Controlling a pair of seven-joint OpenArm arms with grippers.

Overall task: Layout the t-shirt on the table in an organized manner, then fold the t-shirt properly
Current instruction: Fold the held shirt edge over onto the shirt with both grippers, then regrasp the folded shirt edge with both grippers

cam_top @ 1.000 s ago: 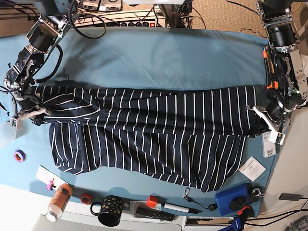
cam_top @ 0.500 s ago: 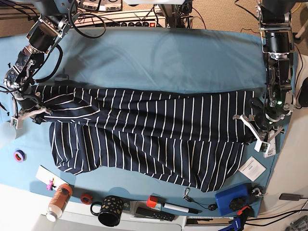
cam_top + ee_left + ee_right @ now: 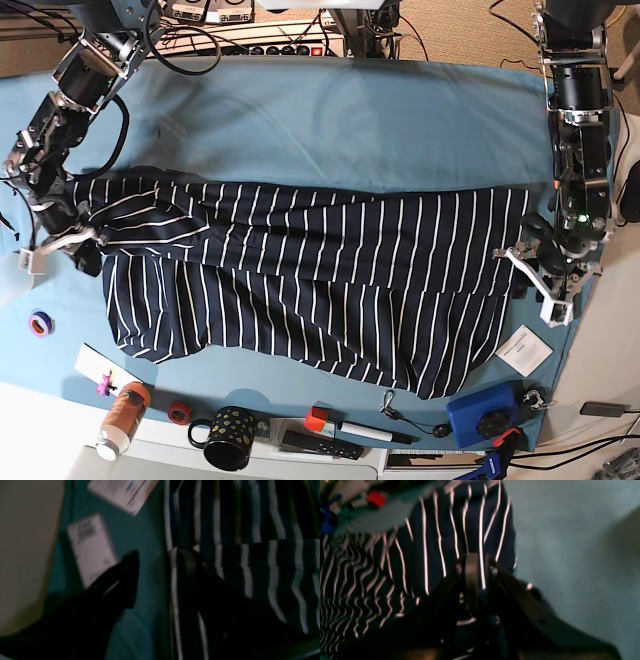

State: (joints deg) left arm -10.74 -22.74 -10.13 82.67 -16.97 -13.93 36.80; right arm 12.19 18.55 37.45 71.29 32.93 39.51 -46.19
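Shirt (image 3: 300, 280) spans mid-frame; I see left gripper (image 3: 152, 577) gaping, empty; right gripper (image 3: 476, 580) pinches its sleeve.

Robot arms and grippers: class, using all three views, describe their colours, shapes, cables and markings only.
Both arms are built of black and silver cylindrical segments with black cables looping alongside. The left gripper has black fingers in the base view; a green light glows on the arm just above it. The right gripper shows dark, flat, tapering fingers.
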